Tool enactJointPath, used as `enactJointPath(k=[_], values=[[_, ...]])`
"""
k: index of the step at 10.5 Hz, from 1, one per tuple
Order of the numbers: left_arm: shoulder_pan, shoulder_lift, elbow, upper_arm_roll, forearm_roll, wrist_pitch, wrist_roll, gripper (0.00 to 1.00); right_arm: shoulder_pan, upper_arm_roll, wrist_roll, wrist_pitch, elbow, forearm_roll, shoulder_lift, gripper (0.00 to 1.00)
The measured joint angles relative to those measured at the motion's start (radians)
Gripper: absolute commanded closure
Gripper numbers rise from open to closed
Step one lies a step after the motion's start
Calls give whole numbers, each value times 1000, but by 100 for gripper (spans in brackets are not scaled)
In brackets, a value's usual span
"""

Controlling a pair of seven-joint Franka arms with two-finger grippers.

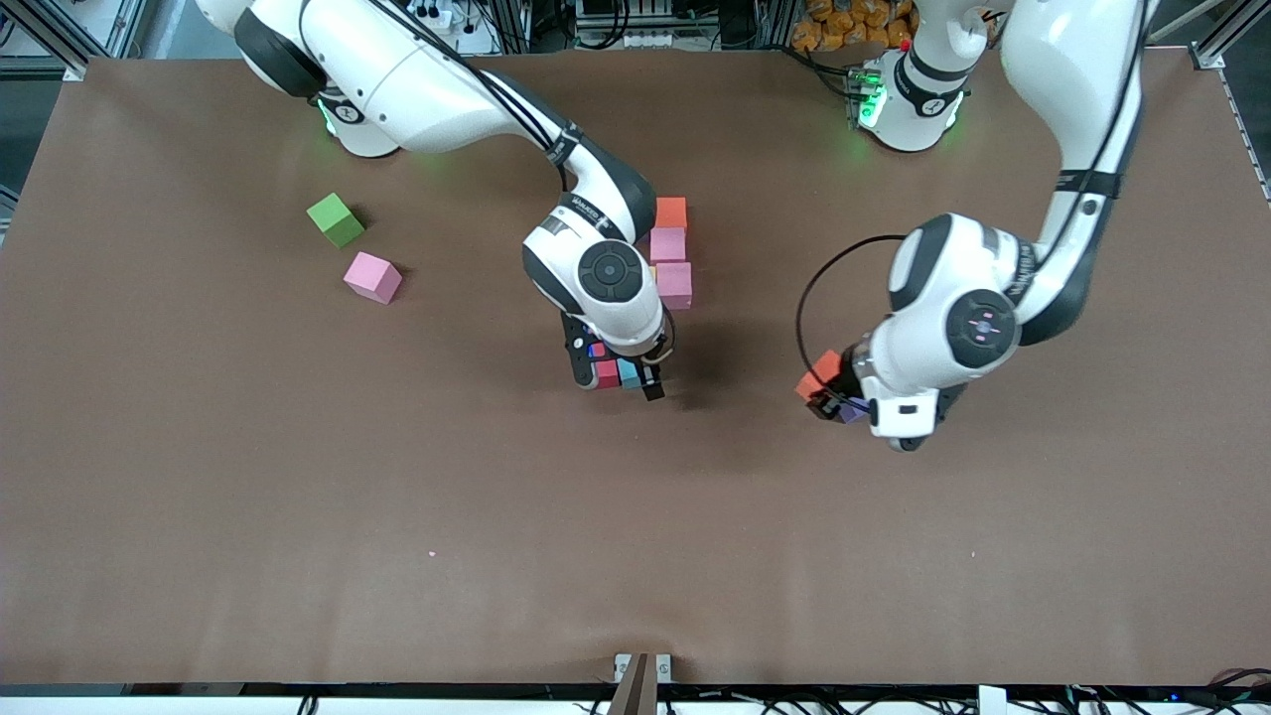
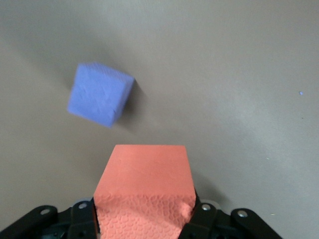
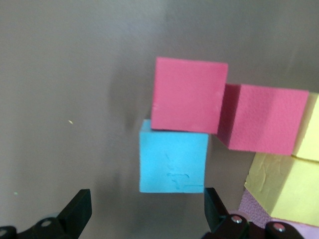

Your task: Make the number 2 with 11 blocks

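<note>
Green cube (image 1: 335,219) (beside pink block (image 1: 372,277)).

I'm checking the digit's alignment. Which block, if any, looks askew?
The light blue block under the open right end effector sits offset from the red block it touches, so their edges don't line up. Nothing looks damaged.
</note>
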Motion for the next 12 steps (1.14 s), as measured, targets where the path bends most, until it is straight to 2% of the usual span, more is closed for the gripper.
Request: enactJointPath(k=[5,8,10,12], values=[[-136,77,-12,-1,-8,178,-431,74,-169,-3,-303,-164,11,0,-63,0],[-201,106,-16,2,-7,245,-695,74,-297,-2,-564,-345,12,1,-115,0],[-222,134,-20,5,-2,288,-801,75,-360,-1,-724,-449,7,2,-158,0],[-244,168,-25,6,25,352,-887,75,-405,-1,-862,-470,-61,3,-207,0]])
